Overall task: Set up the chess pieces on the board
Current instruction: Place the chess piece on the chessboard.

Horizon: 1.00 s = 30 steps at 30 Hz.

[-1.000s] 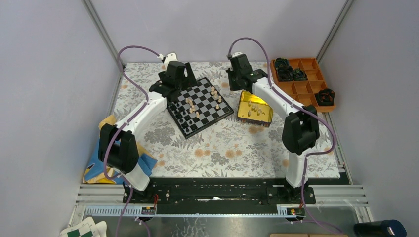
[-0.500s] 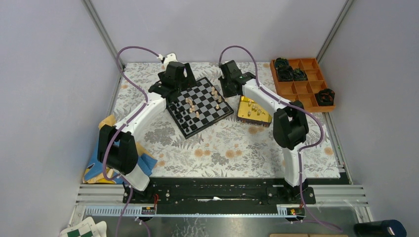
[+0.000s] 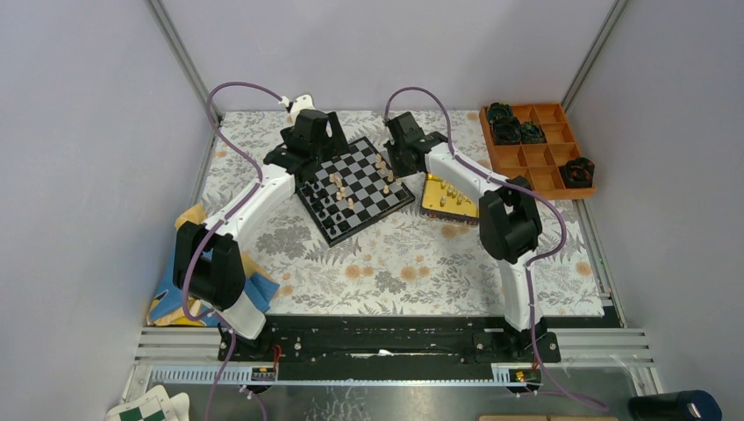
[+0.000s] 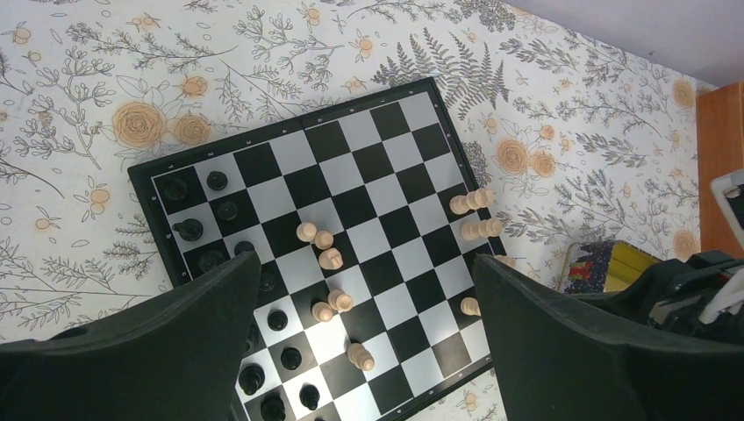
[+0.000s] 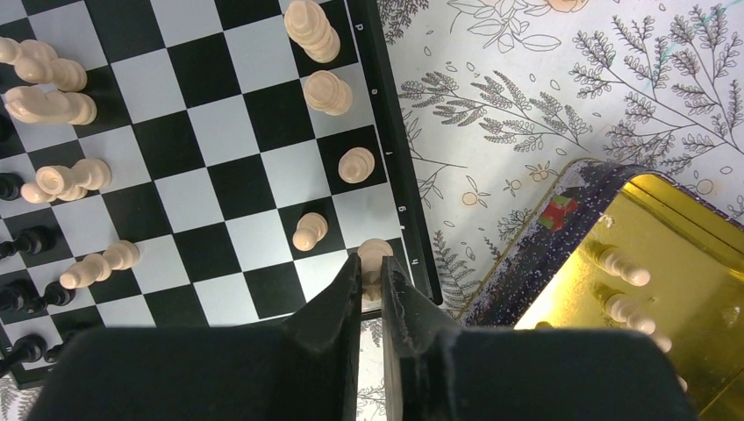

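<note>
Tan piece [image 5: 375,253] pinched in R tool [image 5: 371,270] at board [image 5: 387,133] edge

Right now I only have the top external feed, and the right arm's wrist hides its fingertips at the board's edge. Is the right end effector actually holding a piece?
Observer: Yes. The right wrist view shows the right end effector shut on a light tan piece, right beside the rim of the board.
Operator: And the left one, is it carrying anything?
Observer: No. In the left wrist view the left end effector is wide open above the board, with nothing between its fingers.
</note>
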Available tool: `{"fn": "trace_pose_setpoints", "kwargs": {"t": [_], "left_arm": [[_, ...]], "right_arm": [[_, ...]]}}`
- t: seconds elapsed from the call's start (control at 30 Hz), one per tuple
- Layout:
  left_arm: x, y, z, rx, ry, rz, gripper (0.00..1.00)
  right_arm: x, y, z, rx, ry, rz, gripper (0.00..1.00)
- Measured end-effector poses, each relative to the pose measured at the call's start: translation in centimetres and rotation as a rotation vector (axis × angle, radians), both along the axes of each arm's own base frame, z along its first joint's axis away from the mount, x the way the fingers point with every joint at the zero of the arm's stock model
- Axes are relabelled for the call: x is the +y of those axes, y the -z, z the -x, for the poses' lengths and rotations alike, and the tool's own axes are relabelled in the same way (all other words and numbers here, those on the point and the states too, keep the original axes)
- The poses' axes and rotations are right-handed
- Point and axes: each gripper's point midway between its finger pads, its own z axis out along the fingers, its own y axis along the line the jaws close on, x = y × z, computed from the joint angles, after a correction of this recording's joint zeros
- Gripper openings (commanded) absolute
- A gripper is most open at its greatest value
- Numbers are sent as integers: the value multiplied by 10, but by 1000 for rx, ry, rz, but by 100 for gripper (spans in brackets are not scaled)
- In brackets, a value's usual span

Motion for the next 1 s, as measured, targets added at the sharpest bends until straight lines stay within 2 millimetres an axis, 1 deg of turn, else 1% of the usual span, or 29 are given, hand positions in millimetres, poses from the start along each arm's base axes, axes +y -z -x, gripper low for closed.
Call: {"fn": "trace_pose_setpoints", "kwargs": {"t": [0.63,0.77,1.0], "left_arm": [[0,0,0,0,0,0,99],[0,0,0,0,0,0,99],[1,0,0,0,-2,0,99]], "right_arm": [[3,30,-2,38,-7,15,0],[7,29,-4,36,-13,5,0],[11,22,-9,21,-16,-10,0]]}}
